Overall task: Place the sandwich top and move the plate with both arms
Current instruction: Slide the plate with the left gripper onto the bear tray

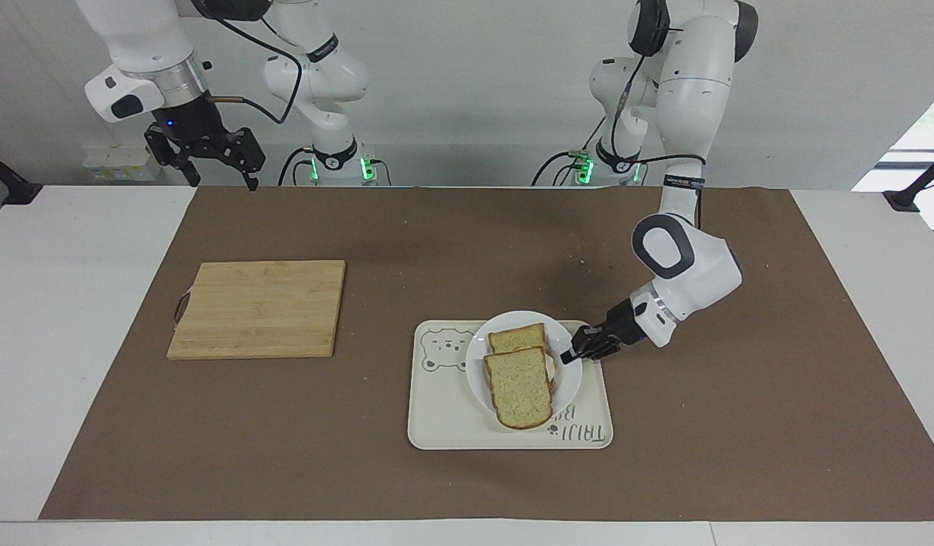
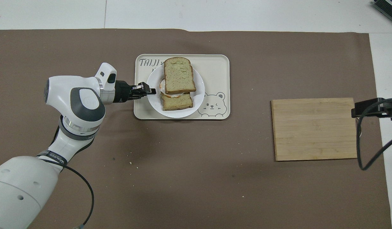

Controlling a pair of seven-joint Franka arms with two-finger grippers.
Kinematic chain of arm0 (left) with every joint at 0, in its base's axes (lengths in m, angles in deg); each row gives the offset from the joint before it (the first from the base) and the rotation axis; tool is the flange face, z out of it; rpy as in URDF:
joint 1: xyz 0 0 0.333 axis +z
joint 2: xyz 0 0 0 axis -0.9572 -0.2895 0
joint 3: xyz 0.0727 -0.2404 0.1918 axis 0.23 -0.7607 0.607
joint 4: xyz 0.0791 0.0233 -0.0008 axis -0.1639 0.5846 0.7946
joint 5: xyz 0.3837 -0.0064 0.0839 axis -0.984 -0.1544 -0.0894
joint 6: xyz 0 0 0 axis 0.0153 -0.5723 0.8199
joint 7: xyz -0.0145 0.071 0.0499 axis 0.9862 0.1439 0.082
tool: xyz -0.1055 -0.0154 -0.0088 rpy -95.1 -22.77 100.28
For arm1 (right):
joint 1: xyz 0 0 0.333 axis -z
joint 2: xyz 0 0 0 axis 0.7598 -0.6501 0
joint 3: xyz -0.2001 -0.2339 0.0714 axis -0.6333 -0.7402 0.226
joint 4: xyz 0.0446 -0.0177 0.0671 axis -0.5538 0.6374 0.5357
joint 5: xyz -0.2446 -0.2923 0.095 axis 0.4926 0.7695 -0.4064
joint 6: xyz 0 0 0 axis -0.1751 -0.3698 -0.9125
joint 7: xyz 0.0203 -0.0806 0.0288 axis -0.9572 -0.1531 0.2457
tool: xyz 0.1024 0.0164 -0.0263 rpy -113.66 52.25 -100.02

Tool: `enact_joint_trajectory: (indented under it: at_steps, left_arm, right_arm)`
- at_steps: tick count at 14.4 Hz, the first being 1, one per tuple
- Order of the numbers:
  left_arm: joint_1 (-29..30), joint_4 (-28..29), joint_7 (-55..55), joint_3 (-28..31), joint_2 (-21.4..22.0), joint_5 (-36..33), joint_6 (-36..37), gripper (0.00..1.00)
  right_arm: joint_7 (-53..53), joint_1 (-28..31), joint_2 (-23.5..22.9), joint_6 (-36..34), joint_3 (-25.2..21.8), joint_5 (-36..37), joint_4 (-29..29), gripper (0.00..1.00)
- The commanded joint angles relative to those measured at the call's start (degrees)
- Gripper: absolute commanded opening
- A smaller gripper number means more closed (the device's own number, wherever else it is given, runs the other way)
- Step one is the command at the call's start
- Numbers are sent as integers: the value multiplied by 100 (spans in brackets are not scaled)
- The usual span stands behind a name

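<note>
The small white plate (image 1: 562, 383) (image 2: 154, 105) is over the cream tray (image 1: 452, 425) (image 2: 215, 63). On it the plain sandwich top (image 1: 517, 387) (image 2: 178, 75) lies shifted on a lower slice (image 1: 518, 337) (image 2: 177, 101), with egg white showing between them. My left gripper (image 1: 567, 356) (image 2: 151, 92) is shut on the plate's rim at the edge toward the left arm's end. My right gripper (image 1: 218, 173) is open and raised over the table's edge at the right arm's end, away from the plate.
A wooden cutting board (image 1: 258, 307) (image 2: 314, 128) lies on the brown mat toward the right arm's end. The tray bears a bear drawing (image 1: 444, 350) (image 2: 212, 103). Crumbs dot the mat near the left arm.
</note>
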Motion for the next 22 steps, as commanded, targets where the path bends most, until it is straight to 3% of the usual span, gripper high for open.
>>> enact_joint_trajectory:
  at_steps: [1,2,3,4,8,10,13,16,20,22]
  left_arm:
    - [-18,-19,136,12,5,-65,33,31]
    - [-9,-19,180,38,49,-126,24,45]
    - [-9,-11,224,56,145,-274,15,69]
    - [26,-19,224,65,198,-528,6,100]
    - [70,121,294,214,699,-1084,146,100]
    - [61,113,294,520,971,-1486,618,100]
    - [70,34,478,785,1410,-2916,1489,100]
    - [131,-176,795,794,1762,-4043,1894,100]
    - [456,-1483,778,786,1816,-5432,3483,100]
    - [579,-2047,751,794,1825,-5750,4081,100]
  right_arm:
    - [155,60,128,-23,28,-22,129,100]
    - [155,60,128,-23,28,-22,129,100]
    - [155,60,128,-23,28,-22,129,100]
    - [155,60,128,-23,28,-22,129,100]
    - [155,60,128,-23,28,-22,129,100]
    - [155,60,128,-23,28,-22,129,100]
    - [155,60,128,-23,28,-22,129,100]
    - [155,60,128,-23,28,-22,129,100]
    - [155,68,128,-31,19,-22,129,100]
    - [155,68,128,-31,19,-22,129,100]
